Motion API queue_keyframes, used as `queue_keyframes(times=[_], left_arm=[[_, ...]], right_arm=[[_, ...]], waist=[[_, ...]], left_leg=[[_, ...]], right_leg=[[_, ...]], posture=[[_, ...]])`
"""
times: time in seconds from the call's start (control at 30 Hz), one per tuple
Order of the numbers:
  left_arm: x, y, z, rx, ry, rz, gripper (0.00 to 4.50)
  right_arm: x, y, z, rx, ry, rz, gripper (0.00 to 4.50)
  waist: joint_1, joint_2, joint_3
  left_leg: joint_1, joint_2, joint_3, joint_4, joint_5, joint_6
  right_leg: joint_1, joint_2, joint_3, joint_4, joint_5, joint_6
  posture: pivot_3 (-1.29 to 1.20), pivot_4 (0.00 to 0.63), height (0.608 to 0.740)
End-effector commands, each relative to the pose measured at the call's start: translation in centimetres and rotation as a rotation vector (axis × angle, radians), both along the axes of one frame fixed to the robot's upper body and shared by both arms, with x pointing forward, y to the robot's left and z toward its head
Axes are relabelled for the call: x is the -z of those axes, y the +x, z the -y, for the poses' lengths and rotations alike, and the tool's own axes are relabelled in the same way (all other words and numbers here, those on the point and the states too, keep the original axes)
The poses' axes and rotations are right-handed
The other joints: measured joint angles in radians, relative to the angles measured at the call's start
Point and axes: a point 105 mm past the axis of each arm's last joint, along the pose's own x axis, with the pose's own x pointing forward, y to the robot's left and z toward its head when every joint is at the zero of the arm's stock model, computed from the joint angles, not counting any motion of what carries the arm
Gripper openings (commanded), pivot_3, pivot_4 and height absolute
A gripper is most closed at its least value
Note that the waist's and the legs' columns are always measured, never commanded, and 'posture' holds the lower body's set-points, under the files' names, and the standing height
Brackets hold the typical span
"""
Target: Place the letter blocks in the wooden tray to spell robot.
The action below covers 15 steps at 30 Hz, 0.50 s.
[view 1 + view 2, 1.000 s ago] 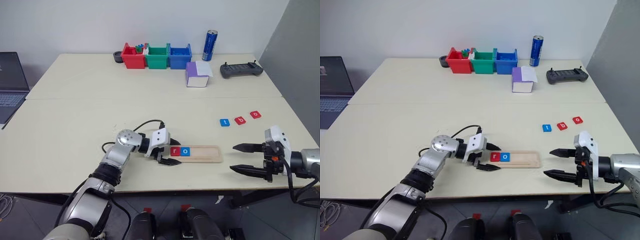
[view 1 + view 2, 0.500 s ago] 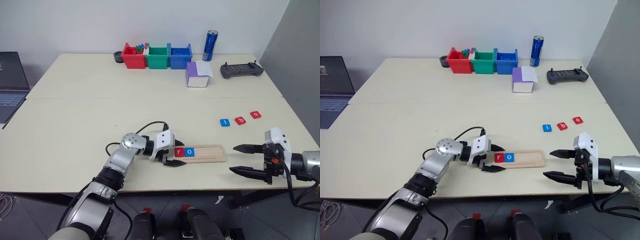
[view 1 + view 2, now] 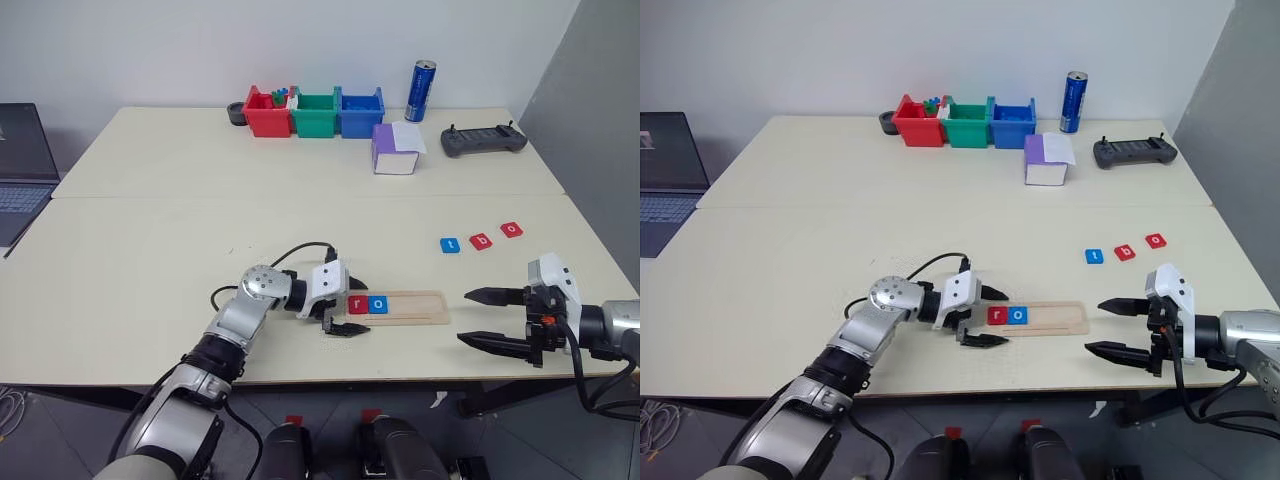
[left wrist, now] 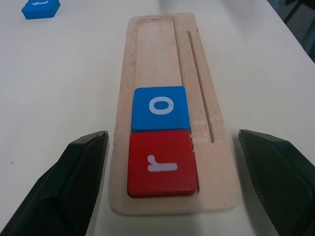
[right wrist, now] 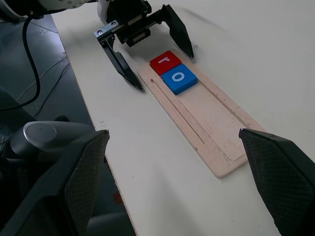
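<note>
The wooden tray (image 3: 405, 306) lies near the table's front edge. A red "r" block (image 3: 358, 304) and a blue "o" block (image 3: 378, 303) sit side by side at its left end. My left gripper (image 3: 350, 307) is open, one finger on each side of that end, touching neither block. Three more letter blocks lie in a row at the right: blue "t" (image 3: 449, 245), red "b" (image 3: 481, 241), red "o" (image 3: 511, 229). My right gripper (image 3: 484, 319) hovers open and empty just right of the tray.
Red (image 3: 265, 112), green (image 3: 315, 113) and blue bins (image 3: 360, 112) line the table's far edge. A blue can (image 3: 420, 91), a purple-and-white box (image 3: 395, 148) and a black controller (image 3: 483, 140) stand at the back right. A laptop (image 3: 18, 165) is at the left.
The left gripper and the tray have shifted slightly right, and its fingers have spread wider around the tray's left end. The right gripper has stayed put.
</note>
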Motion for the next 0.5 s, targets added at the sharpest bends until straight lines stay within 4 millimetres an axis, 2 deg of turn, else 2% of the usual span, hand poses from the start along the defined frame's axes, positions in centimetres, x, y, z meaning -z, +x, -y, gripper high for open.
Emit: queue_keyframes(times=[0.03, 0.2, 0.4, 0.5], left_arm=[[-1.7, -0.3, -1.1, 0.019, -0.031, 0.023, 4.46], [-3.6, -0.7, -2.8, 0.009, -0.115, 0.026, 4.46], [-5.6, -1.9, -5.1, -0.028, -0.349, -0.029, 4.46], [-6.2, -2.2, -6.7, -0.064, -0.366, -0.071, 4.46]], right_arm=[[-1.3, 0.1, 0.6, 0.016, -0.005, 0.047, 4.50], [-2.1, 0.4, 1.7, 0.049, -0.021, 0.067, 4.50], [-2.1, 1.2, 2.2, 0.084, -0.022, 0.077, 4.50], [-2.3, 1.6, 2.3, 0.096, -0.016, 0.087, 4.50]], waist=[[0.000, 0.000, 0.000], [0.001, 0.000, 0.000], [0.000, 0.000, 0.000], [-0.001, 0.000, 0.000]], left_leg=[[0.000, 0.000, 0.000, 0.000, 0.000, 0.000], [0.000, 0.000, 0.000, 0.000, 0.000, 0.000], [0.000, 0.001, 0.000, 0.000, 0.000, 0.000], [0.000, 0.001, 0.000, 0.000, 0.000, 0.000]], right_leg=[[0.000, 0.000, 0.000, 0.000, 0.000, 0.000], [0.000, 0.000, 0.000, 0.000, 0.000, 0.000], [0.000, 0.000, 0.000, 0.000, 0.000, 0.000], [0.000, 0.000, 0.000, 0.000, 0.000, 0.000]], posture=[[0.00, 0.150, 0.740], [0.00, 0.150, 0.740], [0.00, 0.150, 0.740], [0.00, 0.150, 0.740]])
